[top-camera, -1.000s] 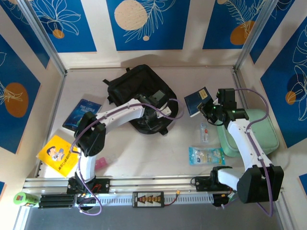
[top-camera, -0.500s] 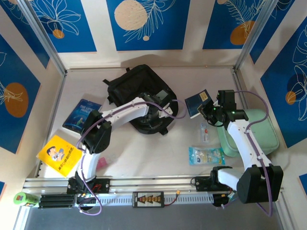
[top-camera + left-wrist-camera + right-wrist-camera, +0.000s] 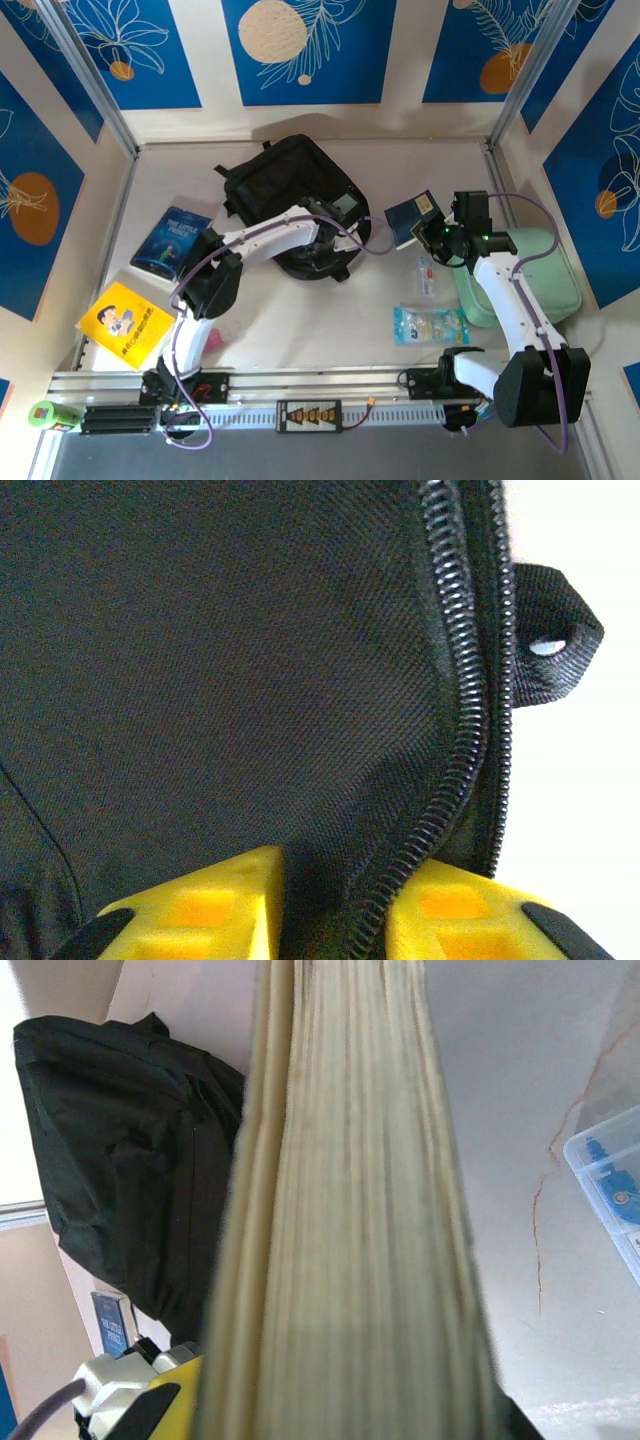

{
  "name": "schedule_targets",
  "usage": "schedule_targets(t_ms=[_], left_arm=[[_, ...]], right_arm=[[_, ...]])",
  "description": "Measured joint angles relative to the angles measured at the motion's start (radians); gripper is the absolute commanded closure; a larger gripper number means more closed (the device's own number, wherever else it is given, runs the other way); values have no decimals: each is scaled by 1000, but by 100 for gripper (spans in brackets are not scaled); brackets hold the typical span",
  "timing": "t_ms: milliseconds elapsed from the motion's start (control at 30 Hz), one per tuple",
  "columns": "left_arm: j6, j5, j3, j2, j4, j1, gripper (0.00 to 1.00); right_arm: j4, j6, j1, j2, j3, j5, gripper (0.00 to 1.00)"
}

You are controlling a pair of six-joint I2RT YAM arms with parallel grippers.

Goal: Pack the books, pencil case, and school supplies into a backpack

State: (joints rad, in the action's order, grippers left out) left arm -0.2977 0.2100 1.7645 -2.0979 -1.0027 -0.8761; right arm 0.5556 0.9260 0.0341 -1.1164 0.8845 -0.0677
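Yellow book (image 3: 125,325) flat near left, skewed. Blue book (image 3: 172,240) flat just beyond. Right gripper (image 3: 432,228) clenched on small dark book (image 3: 411,217); wrist view adds cream page edges (image 3: 350,1210). Backpack (image 3: 285,185) far centre, long axis far-left to near-right; left gripper (image 3: 335,910) pinching its zip edge (image 3: 465,730), teeth plain in wrist view.

The top camera hangs high above and behind the arms (image 3: 260,230), looking down on the whole counter (image 3: 300,320), the near edge at 6 o'clock. The left wrist camera sits very close against the backpack (image 3: 200,680), facing its zip (image 3: 470,680). The right wrist camera looks along the page edge of a book (image 3: 350,1210), close up, with the backpack beyond at 9 o'clock. All three views share the backpack.
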Motion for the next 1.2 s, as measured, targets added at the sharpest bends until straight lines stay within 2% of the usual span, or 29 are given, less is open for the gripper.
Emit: schedule_targets(t_ms=[200,367,667,833,1000,1200], left_arm=[[-23,24,-6,24,26,-3,91],[-31,31,-63,143,94,-3,100],[8,47,-133,288,211,26,100],[79,88,-177,343,297,56,100],[133,132,-257,458,448,60,100],[152,141,-339,547,605,60,100]], right_arm=[[-1,3,0,3,-1,0,100],[4,3,-4,24,-1,1,100],[31,2,-17,93,-1,6,100],[34,-1,-11,110,-1,-68,100],[-10,27,72,111,-2,-136,100],[-63,83,219,65,-1,-141,100]])
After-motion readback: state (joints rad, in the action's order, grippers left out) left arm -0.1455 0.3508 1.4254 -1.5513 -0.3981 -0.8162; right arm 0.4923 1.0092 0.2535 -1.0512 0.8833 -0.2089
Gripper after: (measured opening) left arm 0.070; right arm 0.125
